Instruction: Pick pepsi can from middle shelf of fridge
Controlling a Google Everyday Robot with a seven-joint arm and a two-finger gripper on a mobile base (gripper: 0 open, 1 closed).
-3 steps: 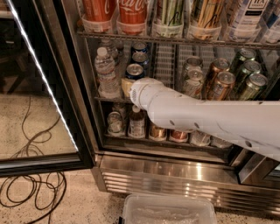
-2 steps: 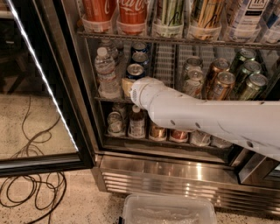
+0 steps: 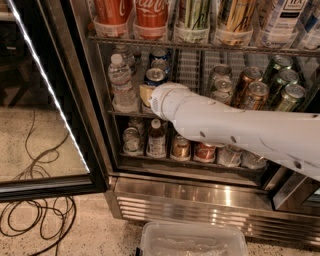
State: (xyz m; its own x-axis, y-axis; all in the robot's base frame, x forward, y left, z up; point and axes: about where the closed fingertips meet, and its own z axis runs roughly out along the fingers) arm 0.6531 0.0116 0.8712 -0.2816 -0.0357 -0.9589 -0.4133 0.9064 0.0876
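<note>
Speckled floor (image 3: 85,235) runs along the bottom of the camera view, with a loose tangle of black cables (image 3: 35,220) at the lower left and a clear plastic bin (image 3: 195,240) at the bottom edge. The fridge (image 3: 200,205) fills most of the frame, its ribbed steel base showing below the racks. Its glass door (image 3: 30,125) stands open to the left, and a white light strip (image 3: 47,85) slants down its frame.

The middle table (image 3: 125,113) is a wire rack across the fridge's width. Near its left front corner stands a clear water bottle (image 3: 120,80). Just right of the bottle, close to the front edge, stands the pepsi can (image 3: 154,77), upright and blue with a silver top, and more blue cans (image 3: 160,54) are lined up behind it toward the back edge. Copper-brown cans (image 3: 250,87) and green cans (image 3: 286,85) fill the right half of the table.

The white arm (image 3: 240,130) reaches in from the right edge of the frame, and its rounded end covers the table's front edge just below and right of the pepsi can. The gripper (image 3: 146,95) shows only as a pale bit past that end, right at the side of the can. Whether it is open, or has hold of the can, cannot be told.

Red Coca-Cola cans (image 3: 150,15) stand on the rack above, and small bottles and cans (image 3: 180,147) sit on the rack below.
</note>
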